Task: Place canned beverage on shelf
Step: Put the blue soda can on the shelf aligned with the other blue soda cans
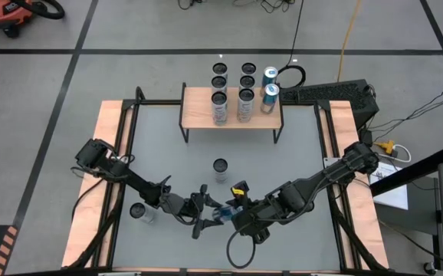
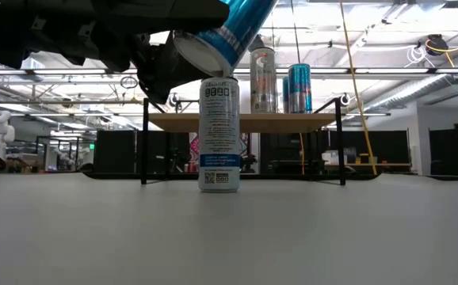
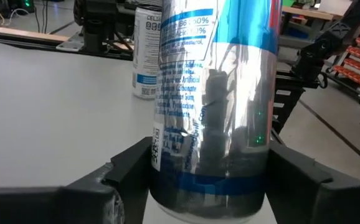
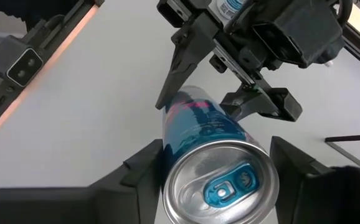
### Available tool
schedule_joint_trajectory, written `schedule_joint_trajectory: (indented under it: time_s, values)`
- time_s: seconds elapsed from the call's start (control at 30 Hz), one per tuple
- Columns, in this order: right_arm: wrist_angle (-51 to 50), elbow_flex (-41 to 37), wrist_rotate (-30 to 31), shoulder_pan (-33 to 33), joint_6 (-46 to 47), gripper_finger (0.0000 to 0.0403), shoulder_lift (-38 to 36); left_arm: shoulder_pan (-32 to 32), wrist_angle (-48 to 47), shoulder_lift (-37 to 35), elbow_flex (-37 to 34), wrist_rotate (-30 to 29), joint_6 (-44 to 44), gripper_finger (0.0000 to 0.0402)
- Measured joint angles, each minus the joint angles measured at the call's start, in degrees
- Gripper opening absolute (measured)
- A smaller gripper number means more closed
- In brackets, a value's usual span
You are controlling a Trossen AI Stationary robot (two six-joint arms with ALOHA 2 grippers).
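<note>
— Biggest first?
— Grey worktop (image 1: 283, 169), wooden side edges. At its far edge, the shelf (image 1: 198, 103): light plank on thin black legs, eight upright cans (image 1: 244, 103) in rows on the plank.
— And the arms?
— Both reaching in to the near middle of the worktop, meeting there. Right gripper (image 4: 217, 163) coming from the right, jaws opening on the blue can (image 4: 211, 180) just below its top rim. Left gripper (image 3: 208, 169) facing it from the left, jaws either side of the same can, near its base. Pressing or just beside it? Cannot tell.
— Where exactly is the blue can?
— Off the worktop, tilted, up in the air between the two grippers, well apart from the shelf.
— Anything smaller?
— A white can (image 1: 220, 169) upright in mid-worktop, between the grippers and the shelf. One more can (image 1: 139, 212) beside the left arm, near the left edge.
</note>
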Motion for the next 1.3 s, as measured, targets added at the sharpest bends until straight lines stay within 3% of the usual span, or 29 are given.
schedule_joint_trajectory:
  time_s: [0.37, 0.8, 1.07, 1.2, 1.3]
  values:
    - [1.3, 0.0, 0.6, 0.0, 4.5, 0.0232, 0.0, -0.1, 0.2, 0.0, 0.0, 0.4, -0.8, 0.0247]
    - [-7.3, -0.9, 1.3, 4.0, 30.4, 0.0258, -0.4, -0.7, 1.0, 0.0, 0.0, 0.3, 3.2, 0.0247]
    - [-7.0, -5.0, 22.1, 11.0, 44.5, 0.0256, -0.4, -1.1, 7.0, 0.0, 0.0, 0.7, 8.4, 0.0247]
    - [-5.6, -5.3, 33.3, 13.7, 45.8, 0.0256, -0.4, -1.6, 11.9, 0.0, 0.0, 1.5, 11.6, 0.0247]
    - [-5.2, -5.3, 35.1, 14.7, 43.2, 0.0256, -1.0, -1.6, 15.9, 0.0, 0.0, 1.5, 13.1, 0.0247]
